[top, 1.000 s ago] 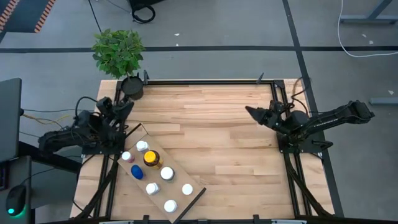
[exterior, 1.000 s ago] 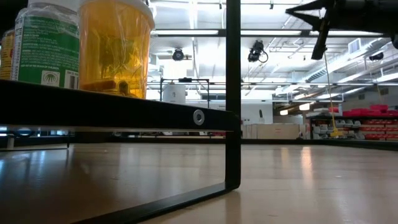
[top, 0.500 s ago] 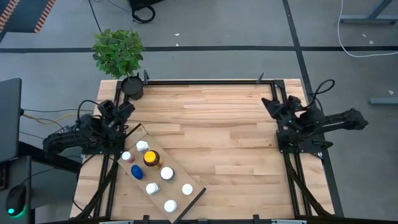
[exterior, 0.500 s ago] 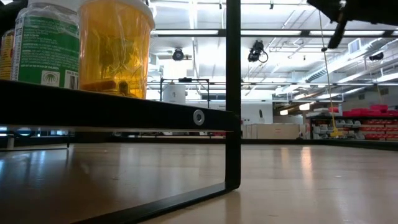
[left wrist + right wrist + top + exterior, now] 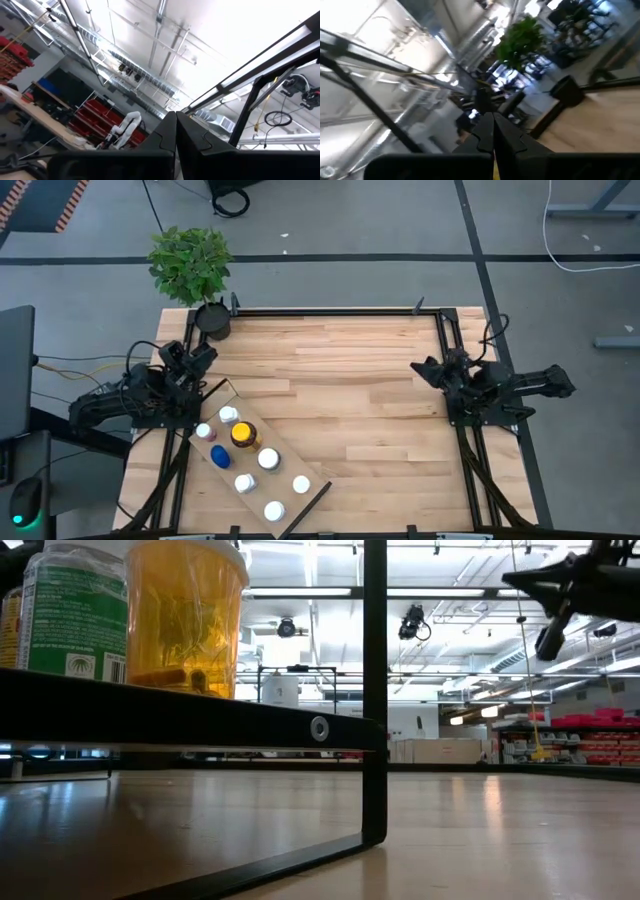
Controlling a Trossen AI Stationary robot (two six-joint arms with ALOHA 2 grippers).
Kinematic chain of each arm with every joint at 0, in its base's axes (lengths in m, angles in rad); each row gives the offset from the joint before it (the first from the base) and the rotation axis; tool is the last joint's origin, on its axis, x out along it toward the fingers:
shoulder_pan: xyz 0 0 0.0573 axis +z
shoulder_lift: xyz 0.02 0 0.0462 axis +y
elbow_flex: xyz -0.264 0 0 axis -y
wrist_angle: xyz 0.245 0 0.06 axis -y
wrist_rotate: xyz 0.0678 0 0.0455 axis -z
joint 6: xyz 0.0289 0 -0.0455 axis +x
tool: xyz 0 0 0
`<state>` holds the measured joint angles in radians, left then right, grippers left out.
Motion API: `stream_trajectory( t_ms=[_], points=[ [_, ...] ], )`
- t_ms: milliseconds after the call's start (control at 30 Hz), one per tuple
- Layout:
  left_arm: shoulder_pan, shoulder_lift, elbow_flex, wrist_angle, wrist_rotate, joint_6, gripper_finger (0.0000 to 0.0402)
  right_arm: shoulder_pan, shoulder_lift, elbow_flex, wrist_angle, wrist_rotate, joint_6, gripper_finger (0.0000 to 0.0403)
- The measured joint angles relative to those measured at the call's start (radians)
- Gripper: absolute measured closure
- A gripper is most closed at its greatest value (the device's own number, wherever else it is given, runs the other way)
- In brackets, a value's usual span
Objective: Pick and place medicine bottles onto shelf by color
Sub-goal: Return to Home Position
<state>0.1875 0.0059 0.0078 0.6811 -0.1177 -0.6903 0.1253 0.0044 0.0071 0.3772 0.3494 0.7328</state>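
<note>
When folding home, swing right gripper (image 5: pixel 418 367) wide of shelf (image 5: pixel 286 471) and medicine bottles (image 5: pixel 268 459) (jaws clenched empty, as on parked left gripper (image 5: pixel 205 352)).

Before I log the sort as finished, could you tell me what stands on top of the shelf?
Seen from above, the shelf carries a yellow-capped amber bottle, a blue-capped bottle and about six white-capped bottles. In that view their caps cover the bodies and labels beneath.
</note>
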Motion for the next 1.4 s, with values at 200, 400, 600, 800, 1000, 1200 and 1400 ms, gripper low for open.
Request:
stream_trajectory(
  t_ms=[200,400,600,800,1000,1200,1400],
  points=[
    [0.0,0.0,0.0,-0.003,0.002,0.001,0.0393,-0.005,-0.002,0.0,0.022,-0.011,-0.151,0.0397],
    [0.0,0.0,0.0,-0.004,0.003,0.003,0.0378,-0.005,0.002,0.0,0.023,0.01,-0.275,0.0397],
    [0.0,0.0,0.0,-0.004,0.003,0.006,0.0368,-0.005,0.002,0.0,0.025,0.017,-0.385,0.0397],
    [0.0,0.0,0.0,-0.004,0.003,0.005,0.0373,-0.005,0.003,0.0,0.102,0.017,-0.354,0.0397],
    [0.0,0.0,0.0,-0.005,0.003,0.005,0.0378,-0.005,0.003,0.0,0.236,0.017,-0.352,0.0397],
    [0.0,0.0,0.0,-0.005,0.003,0.003,0.0367,-0.005,0.003,0.0,0.372,0.017,-0.345,0.0397],
    [0.0,0.0,0.0,-0.005,0.003,0.003,0.037,-0.005,0.003,0.001,0.434,0.016,-0.334,0.0397]
  ],
)
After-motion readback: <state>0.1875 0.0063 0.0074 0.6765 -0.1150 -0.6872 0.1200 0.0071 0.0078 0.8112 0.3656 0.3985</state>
